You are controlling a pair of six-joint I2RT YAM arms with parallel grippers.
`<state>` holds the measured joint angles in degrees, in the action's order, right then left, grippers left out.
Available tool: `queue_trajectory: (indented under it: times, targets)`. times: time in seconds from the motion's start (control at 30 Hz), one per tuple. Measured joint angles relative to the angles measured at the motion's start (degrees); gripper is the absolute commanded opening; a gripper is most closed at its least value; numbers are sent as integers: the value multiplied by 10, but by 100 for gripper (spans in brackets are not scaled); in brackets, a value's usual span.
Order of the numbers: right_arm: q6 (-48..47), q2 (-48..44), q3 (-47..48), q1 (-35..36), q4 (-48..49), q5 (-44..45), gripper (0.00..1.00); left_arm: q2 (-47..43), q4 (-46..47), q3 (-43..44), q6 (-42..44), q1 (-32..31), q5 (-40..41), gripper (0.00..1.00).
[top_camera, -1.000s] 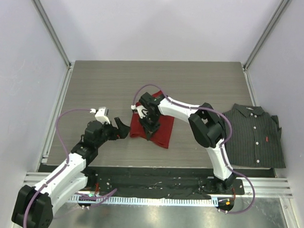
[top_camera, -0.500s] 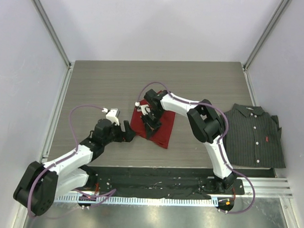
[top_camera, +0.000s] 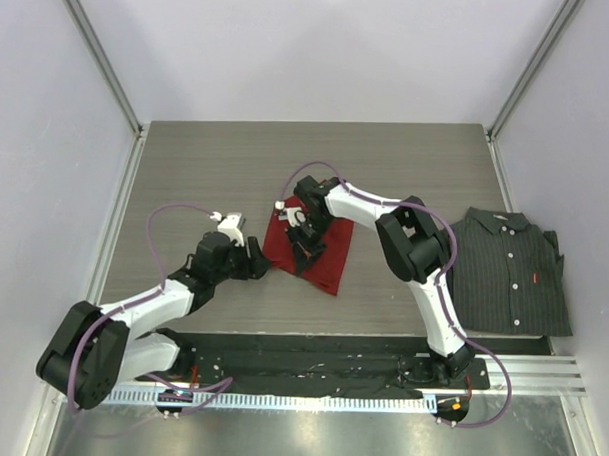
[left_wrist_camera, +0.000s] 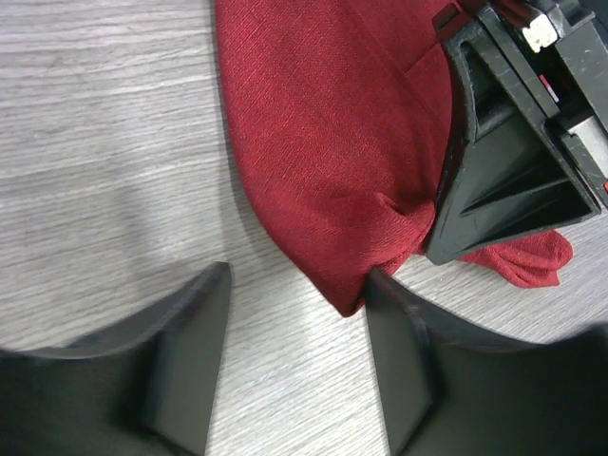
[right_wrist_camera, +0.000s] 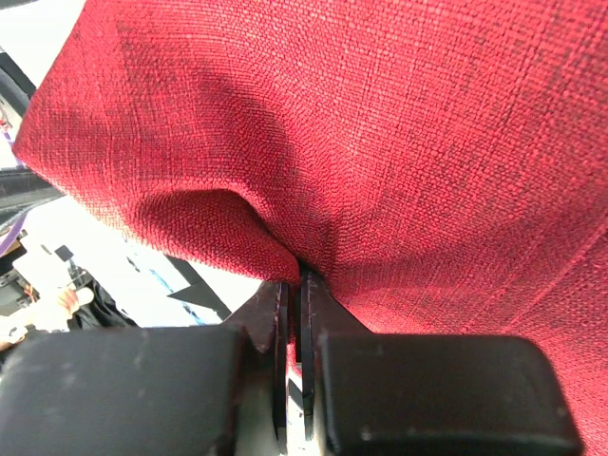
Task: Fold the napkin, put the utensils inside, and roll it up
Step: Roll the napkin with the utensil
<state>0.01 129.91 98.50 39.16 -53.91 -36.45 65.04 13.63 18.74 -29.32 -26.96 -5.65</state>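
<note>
Left wrist view puts the left claw (left_wrist_camera: 296, 277) low over the surface (left_wrist_camera: 95, 142), its two dark fingers standing well apart with a tip of the napkin and bare grey wood grain between them and nothing held. The pointed near corner of the napkin (left_wrist_camera: 323, 142) reaches the inner edge of the finger on the picture's right; whether cloth and finger touch cannot be told. Just beyond that corner the red cloth is bunched into a small knot where the black wedge of the other arm's finger presses into it, and a loose red tail pokes out past that wedge. In the right wrist view the right claw (right_wrist_camera: 293, 285) is closed tight, its tips pressed together on a raised ridge of the napkin, the weave filling nearly the whole picture around them. From above, the napkin lies as a folded, skewed red patch on the surface, one point toward the arms' side. The left claw sits at the napkin's left near edge, and the right claw pinches the napkin's near edge, its arm arching in from the napkin's right. A dark pinstriped shirt (top_camera: 508, 270) lies flat and buttoned well apart to the right of the napkin, collar on the far side.
</note>
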Motion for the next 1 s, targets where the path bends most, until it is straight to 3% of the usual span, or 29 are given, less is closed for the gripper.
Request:
queue_trajectory:
  times: [0.2, 0.3, 0.33, 0.4, 0.63, 0.8, 0.9, 1.0]
  targets:
    - [-2, 3, 3, -4, -4, -8, 1, 23, 10, 19, -2, 0, -3, 38]
    - [-3, 4, 6, -4, -4, -8, 1, 37, 16, 28, -3, 0, -11, 22]
    - [-3, 4, 6, -5, -4, -7, 1, 43, 17, 31, -3, 0, -14, 10]
    - [-3, 4, 7, -5, -4, -5, 3, 49, 16, 37, -6, 0, -18, 1]
    - [7, -9, 4, -5, 12, 28, 17, 51, -69, 96, -24, -2, -10, 0]
    - [21, -75, -35, -6, 62, 80, 27, 64, -144, 156, -34, -1, -3, 0]
    - [22, -131, -81, -7, 104, 102, 39, 90, -179, 183, -35, 1, -4, 0]
    - [22, -186, -130, -5, 146, 122, 58, 103, -202, 187, -38, 5, -6, 0]
